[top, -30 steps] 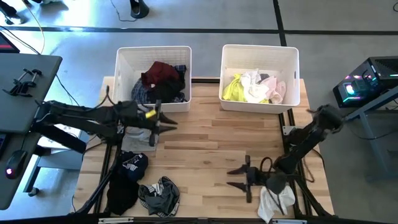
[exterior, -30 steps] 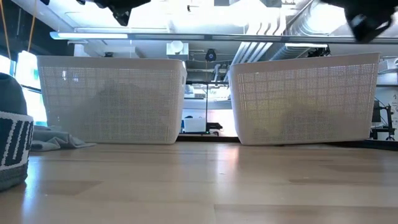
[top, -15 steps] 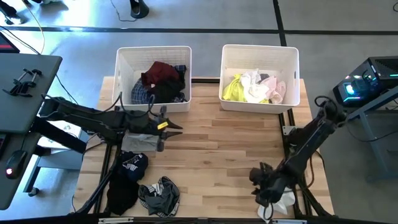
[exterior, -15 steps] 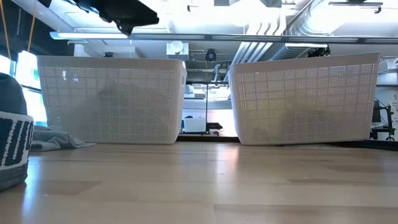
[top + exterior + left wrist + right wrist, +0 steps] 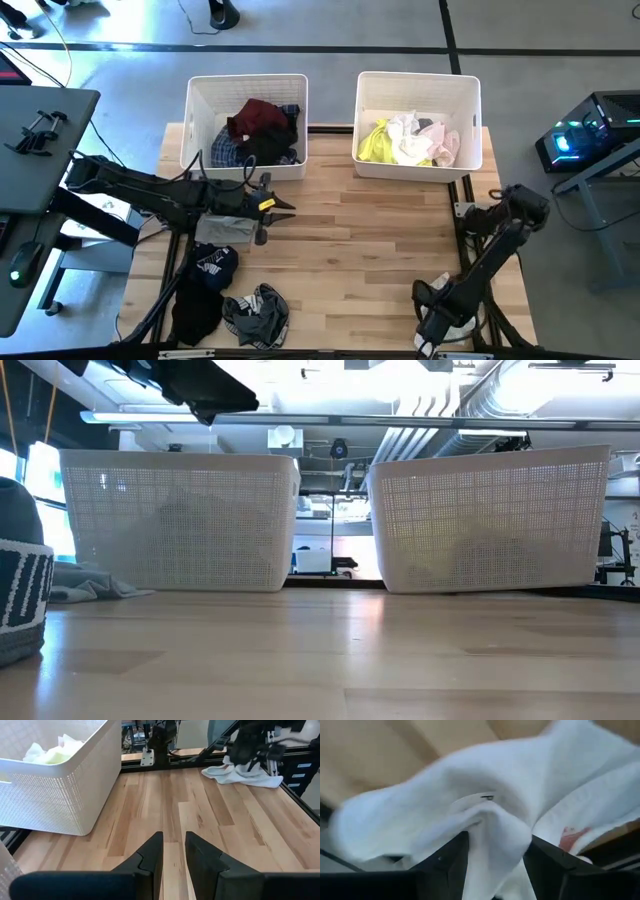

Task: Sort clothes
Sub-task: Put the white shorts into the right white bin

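A: Grippers first, from the table's near edge. What do they do?

B: The right gripper (image 5: 440, 318) has its jaws around a fold of the white garment (image 5: 485, 795) there, I judge to lift it. The left gripper (image 5: 172, 851) waits, jaws nearly together, empty.

A: Count?

B: Two bins (image 5: 246, 92) at the far edge.

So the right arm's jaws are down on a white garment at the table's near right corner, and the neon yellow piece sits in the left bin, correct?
Not quite: the neon yellow piece sits in the right bin, as the high view shows. The rest holds: the right gripper is down on the white garment at the table's near right corner.
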Available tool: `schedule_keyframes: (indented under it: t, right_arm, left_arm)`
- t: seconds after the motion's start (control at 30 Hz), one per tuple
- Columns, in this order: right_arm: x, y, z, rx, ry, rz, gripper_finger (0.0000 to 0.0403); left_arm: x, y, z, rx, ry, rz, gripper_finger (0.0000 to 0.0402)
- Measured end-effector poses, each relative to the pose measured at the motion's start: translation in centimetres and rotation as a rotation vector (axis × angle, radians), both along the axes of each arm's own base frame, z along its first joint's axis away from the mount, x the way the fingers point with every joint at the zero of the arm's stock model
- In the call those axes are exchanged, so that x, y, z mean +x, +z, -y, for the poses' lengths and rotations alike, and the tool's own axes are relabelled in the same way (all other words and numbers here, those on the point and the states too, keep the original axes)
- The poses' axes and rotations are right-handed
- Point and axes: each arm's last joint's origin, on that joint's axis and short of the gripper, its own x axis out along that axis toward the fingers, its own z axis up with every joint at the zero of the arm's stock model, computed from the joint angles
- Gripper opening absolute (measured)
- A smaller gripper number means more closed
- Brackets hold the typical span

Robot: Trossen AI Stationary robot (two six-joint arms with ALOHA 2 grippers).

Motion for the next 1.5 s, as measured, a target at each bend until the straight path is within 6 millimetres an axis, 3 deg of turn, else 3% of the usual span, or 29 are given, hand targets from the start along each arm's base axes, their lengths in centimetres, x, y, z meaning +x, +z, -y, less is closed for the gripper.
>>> schedule_keyframes:
  t: [0.13,0.3,0.57,0.93,1.13,1.33,1.5]
  right_arm:
    - [-0.1,-2.2,0.0,0.059,-0.016,0.035,0.0156]
    - [-0.3,-3.8,0.7,0.072,0.012,0.136,0.0100]
    - [1.5,-3.3,1.3,-0.203,0.096,0.503,0.0008]
    - [4.2,1.7,0.2,-0.642,0.217,0.965,0.0004]
    - [6.2,4.1,-0.2,-0.723,0.434,1.010,0.0004]
    - [7.5,7.8,1.1,-0.816,0.620,1.028,0.0004]
    - [7.2,11.3,3.6,-0.845,0.616,1.060,0.0003]
  left_arm:
    - [0.0,0.0,0.0,0.000,0.000,-0.001,0.0069]
    - [0.0,0.0,0.0,0.001,0.000,-0.001,0.0069]
    - [0.0,0.0,0.0,-0.007,0.003,-0.001,0.0069]
    - [0.0,0.1,0.0,-0.030,0.010,0.015,0.0069]
    - [0.0,0.1,0.0,-0.034,0.012,0.016,0.0069]
    - [0.0,0.2,0.0,-0.037,0.013,0.018,0.0069]
    - [0.0,0.1,0.0,-0.044,0.015,0.016,0.0069]
